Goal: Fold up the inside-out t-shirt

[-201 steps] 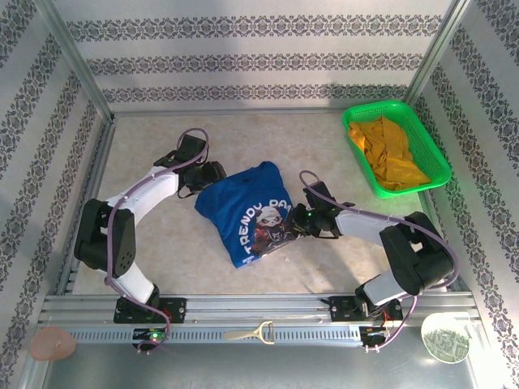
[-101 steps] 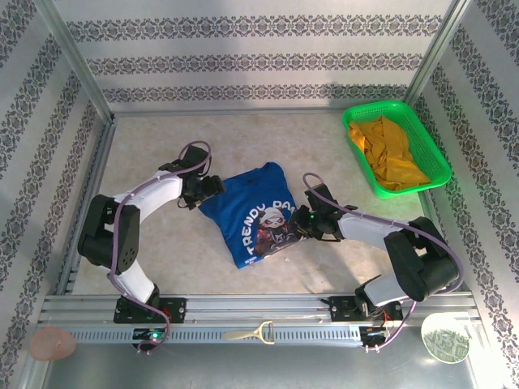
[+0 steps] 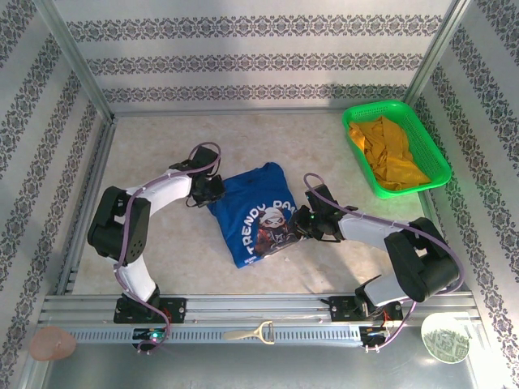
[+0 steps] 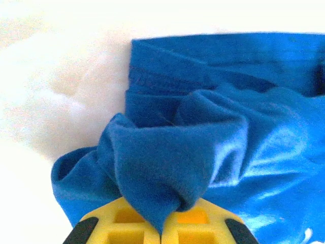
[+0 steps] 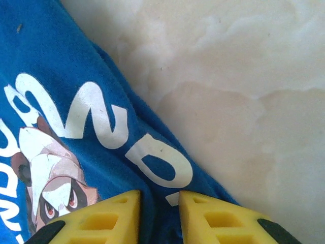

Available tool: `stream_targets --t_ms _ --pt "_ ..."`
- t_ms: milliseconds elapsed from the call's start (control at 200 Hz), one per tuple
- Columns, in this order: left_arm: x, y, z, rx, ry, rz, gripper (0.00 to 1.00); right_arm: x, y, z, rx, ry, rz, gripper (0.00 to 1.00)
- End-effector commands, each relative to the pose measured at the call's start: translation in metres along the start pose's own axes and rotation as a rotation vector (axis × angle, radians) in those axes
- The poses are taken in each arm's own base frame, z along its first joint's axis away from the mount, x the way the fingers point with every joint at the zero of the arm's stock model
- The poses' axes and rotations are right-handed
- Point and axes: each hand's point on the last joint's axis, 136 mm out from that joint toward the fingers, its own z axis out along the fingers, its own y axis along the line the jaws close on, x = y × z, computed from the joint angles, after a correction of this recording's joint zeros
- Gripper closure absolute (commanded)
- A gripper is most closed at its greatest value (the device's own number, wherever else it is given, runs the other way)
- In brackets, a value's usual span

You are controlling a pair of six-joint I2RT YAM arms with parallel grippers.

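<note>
Inside-out t-shirt [image 3: 255, 212] now bunched in just-closed left fingers [image 4: 124, 223], right fingers [image 5: 109, 218] still parted at its edge

A robot test booth, lab-like: patterned wall panels [image 3: 259, 49] box in a stone-look table [image 3: 268, 138], and two arms [image 3: 369, 227] bolt to a metal rail [image 3: 259, 308].
</note>
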Motion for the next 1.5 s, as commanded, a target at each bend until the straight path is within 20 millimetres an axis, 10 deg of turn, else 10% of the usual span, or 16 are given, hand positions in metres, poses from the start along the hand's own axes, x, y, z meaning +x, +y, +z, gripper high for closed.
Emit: stream_targets --t_ms 0,315,734,819,934,1209,1494 --pt "-0.020 -0.036 -0.033 0.111 -0.078 0.043 1.00 0.011 -0.038 0.002 0.130 0.008 0.046 0.71" --pt "-0.035 -0.103 -0.038 0.699 -0.208 0.046 1.00 0.014 -0.047 0.004 0.154 0.007 0.073 0.73" --pt "-0.036 0.000 0.001 0.565 -0.302 -0.256 1.00 0.015 -0.053 0.001 0.175 0.001 0.082 0.73" --pt "-0.036 0.015 0.001 0.495 -0.299 -0.258 0.65 0.016 -0.056 0.002 0.182 0.005 0.082 0.73" --pt "-0.044 0.006 -0.013 0.498 -0.279 -0.195 0.47 0.017 -0.057 0.003 0.188 0.009 0.082 0.73" --pt "-0.036 -0.064 -0.076 0.543 -0.233 0.010 0.41 0.016 -0.055 0.003 0.185 0.009 0.076 0.73" --pt "-0.007 -0.048 0.007 0.467 -0.155 -0.052 0.39 0.022 -0.061 0.001 0.193 0.005 0.083 0.74"
